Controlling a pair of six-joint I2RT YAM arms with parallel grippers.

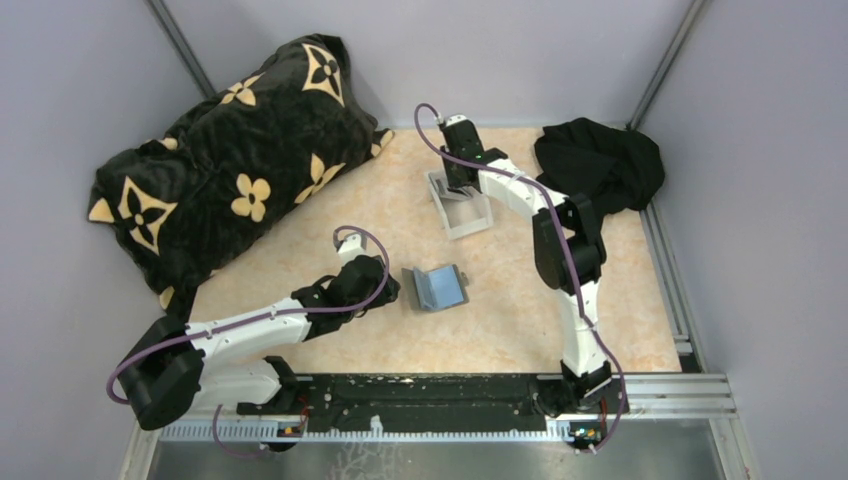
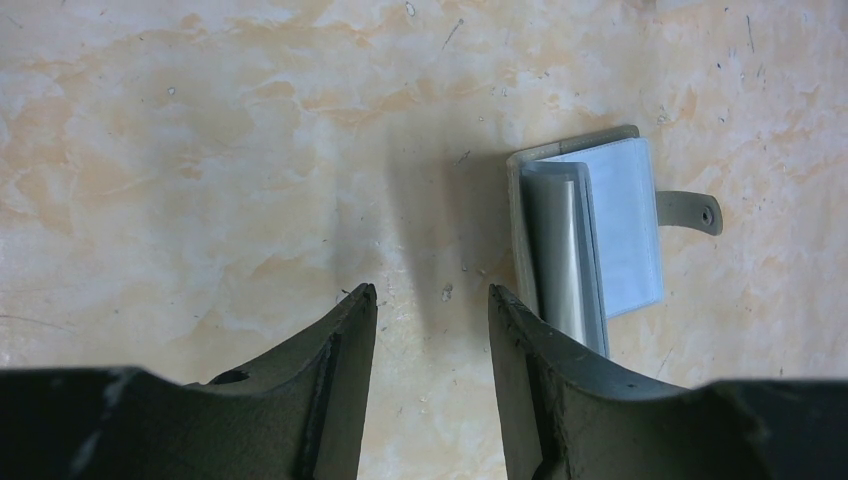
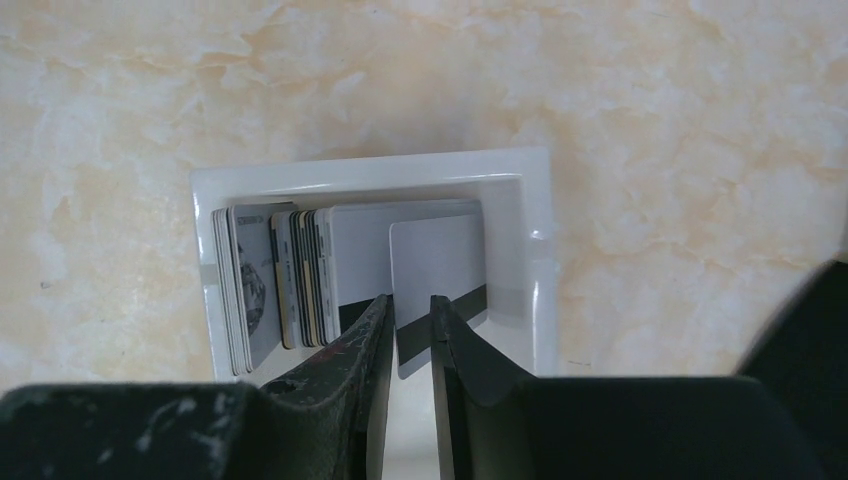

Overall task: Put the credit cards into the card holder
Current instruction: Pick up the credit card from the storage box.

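- My right gripper [image 3: 410, 300] is far out over the white tray [image 3: 370, 165]. Its jaws are narrow, one on each side of the near edge of a white card [image 3: 440, 255] with a dark stripe. I cannot tell whether the pads are biting on it.
- The credit cards [image 3: 280, 280] stand on edge in the tray, packed to its left. The striped one leans apart on the right.
- I judge them light, stiff and slick, and thin enough to slip or twist. I would pinch flat across both faces, well in from the edge, and lift straight up so the next card does not drag along.
- My left gripper [image 2: 430, 290] hangs part open and empty, low over the table [image 2: 200, 150].
- The card holder [image 2: 600, 230] lies open just right of it, near the middle of the table. It looks soft, with glossy sleeves and a snap tab, so I expect it to slide unless it is pinned.
- The marbled top looks smooth and hard.
- A flowered black cushion [image 1: 230, 160] fills the far left and a black cloth [image 1: 600, 165] the far right. Both are well apart from the tray.
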